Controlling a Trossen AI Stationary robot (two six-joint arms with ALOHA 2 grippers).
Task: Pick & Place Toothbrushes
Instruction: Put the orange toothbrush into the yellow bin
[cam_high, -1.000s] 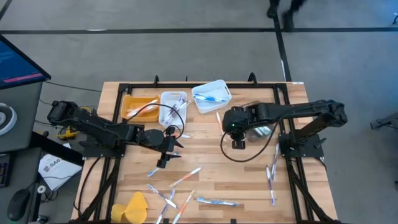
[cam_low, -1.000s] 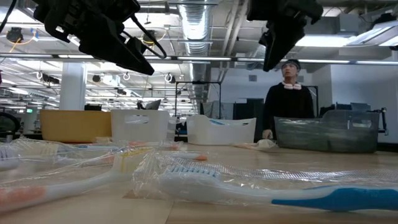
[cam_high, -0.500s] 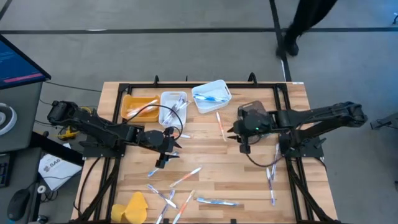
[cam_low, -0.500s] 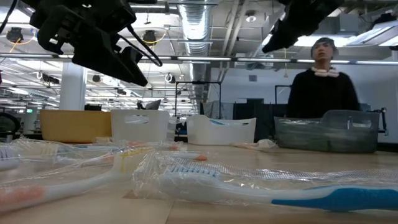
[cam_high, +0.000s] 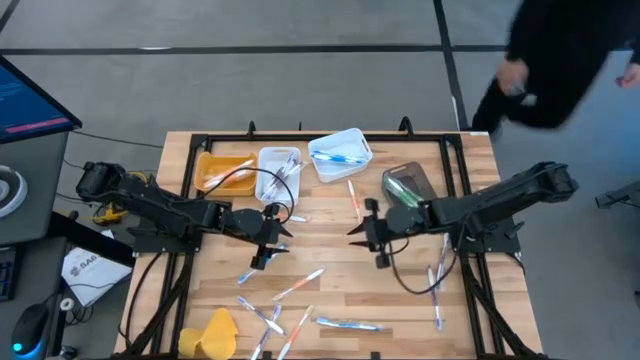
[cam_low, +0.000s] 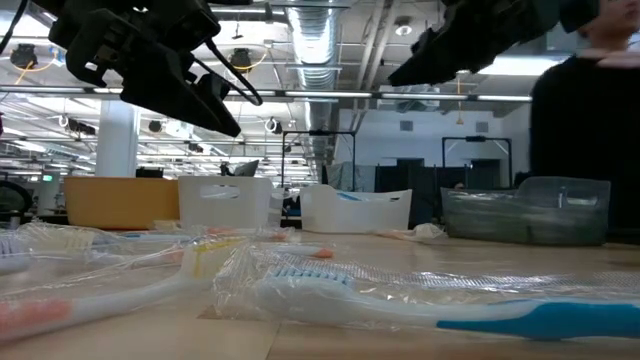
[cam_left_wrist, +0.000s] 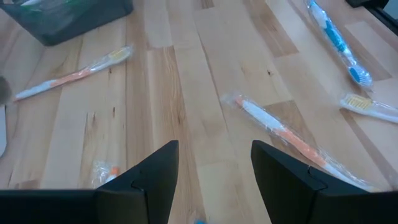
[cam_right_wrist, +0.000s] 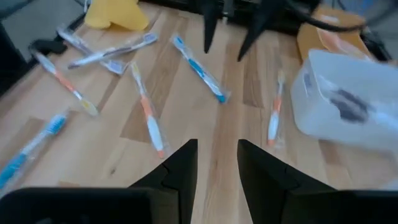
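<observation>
Your left gripper (cam_high: 268, 240) hangs above the table (cam_high: 330, 275), just in front of the white bin (cam_high: 279, 172). Its fingers (cam_left_wrist: 155, 171) stand well apart, with bare wood showing between them; they hold nothing and touch nothing. An orange toothbrush (cam_left_wrist: 286, 134) in a clear wrapper lies on the wood just ahead of that gap.

Your right gripper (cam_high: 368, 232) also hangs clear of the table, in front of the tilted white bin (cam_high: 340, 153) and beside the dark bin (cam_high: 408, 187). Its fingers (cam_right_wrist: 180, 163) are parted by a narrower gap and grip nothing. It points across the table toward your left gripper.

The toothbrushes lie scattered. A cluster (cam_high: 285, 310) sits well in front of the white bin, near the yellow lump (cam_high: 215, 330). One orange one (cam_high: 353, 198) lies just in front of the tilted bin. A few more (cam_high: 437, 275) lie at the right arm's side of the table, in front of the dark bin. Some are already in the white bin, the tilted bin and the orange bin (cam_high: 222, 170) beside them.

A person (cam_high: 570, 55) stands beyond the table's far corner, behind the dark bin.
</observation>
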